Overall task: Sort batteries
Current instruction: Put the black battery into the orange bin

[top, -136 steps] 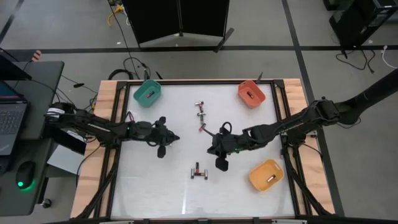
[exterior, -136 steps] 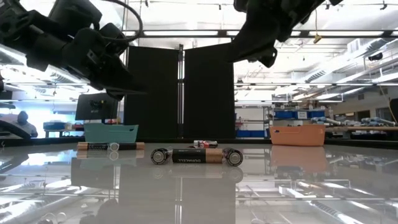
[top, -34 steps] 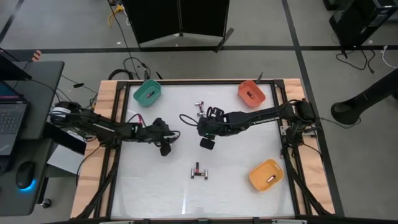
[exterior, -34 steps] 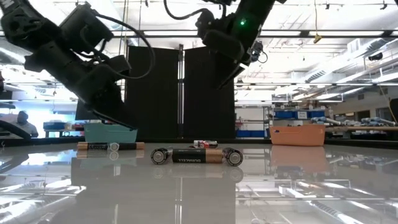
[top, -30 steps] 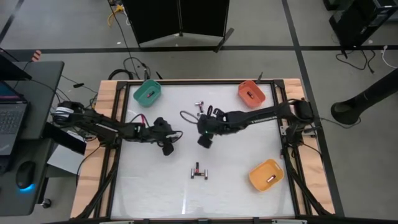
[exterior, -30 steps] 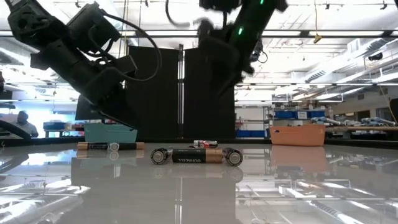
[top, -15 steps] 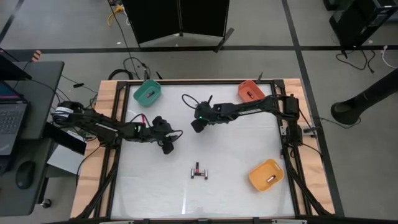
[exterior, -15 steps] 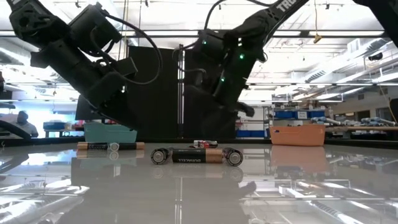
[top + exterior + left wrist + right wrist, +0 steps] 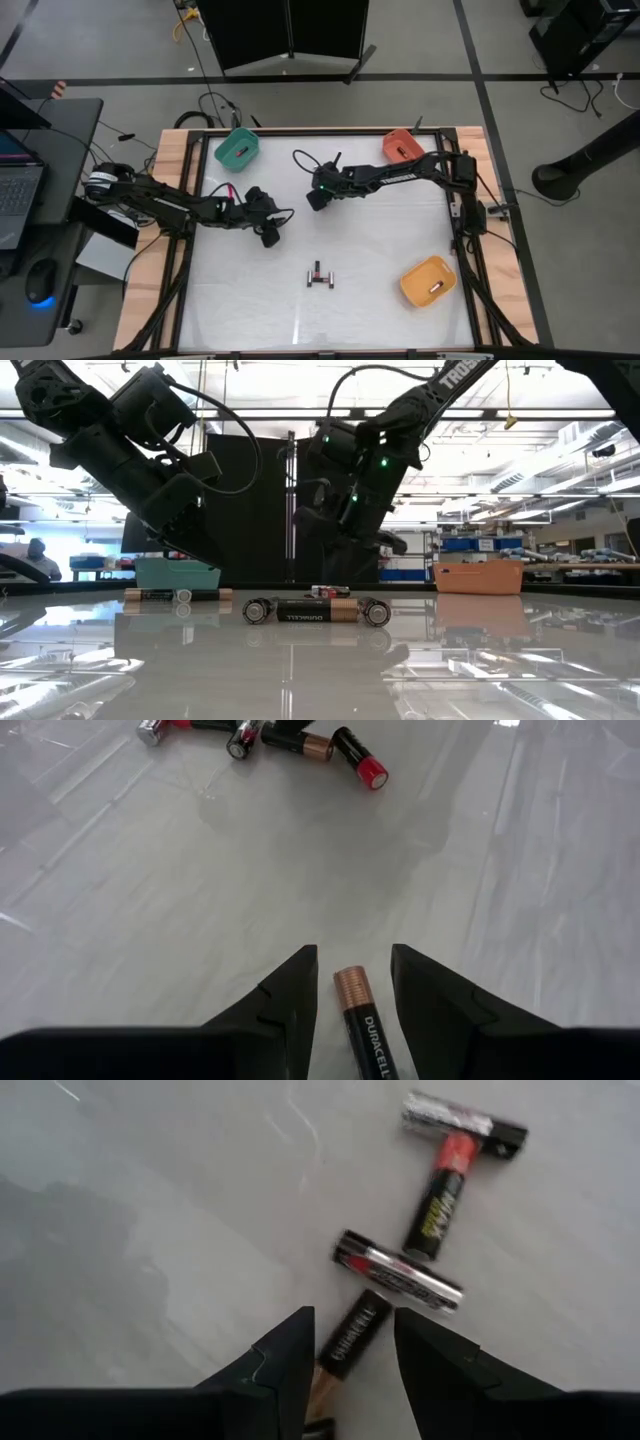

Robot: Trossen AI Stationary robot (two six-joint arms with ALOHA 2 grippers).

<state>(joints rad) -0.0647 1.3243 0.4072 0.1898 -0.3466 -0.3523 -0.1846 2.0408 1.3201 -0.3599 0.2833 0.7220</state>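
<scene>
My left gripper [image 9: 268, 238] hangs above the table's left half, part open over a black-and-copper battery [image 9: 362, 1025]. My right gripper [image 9: 312, 201] is low over the far group of batteries, open. Its fingertips [image 9: 355, 1315] stand on either side of a black-and-copper battery [image 9: 352, 1332] lying on the table. A silver-and-red battery [image 9: 400, 1275], a black-red-yellow one [image 9: 440, 1190] and a silvery one [image 9: 460, 1120] lie beyond it. Four more batteries [image 9: 320, 275] lie together nearer the front, with others [image 9: 175, 595] at the left in the low view. My left gripper does not grip the battery seen between the two fingers. The battery lies along the fingers, its copper end [image 9: 352, 986] toward their tips. The fingers slant down toward the table's right, and the battery lies on the table. My right gripper: whether its fingers touch the battery between them cannot be told.
A teal bin [image 9: 238, 150] stands at the far left, an orange-red bin [image 9: 403, 148] at the far right and a yellow bin [image 9: 428, 282] at the near right. Each holds a battery. Wooden rails [image 9: 170, 230] run along the table's sides.
My right gripper has swung from the table's middle toward the far edge and a little left. It has come down over the far group of batteries and rolled about its own axis on the way. Its finger gap has widened.
</scene>
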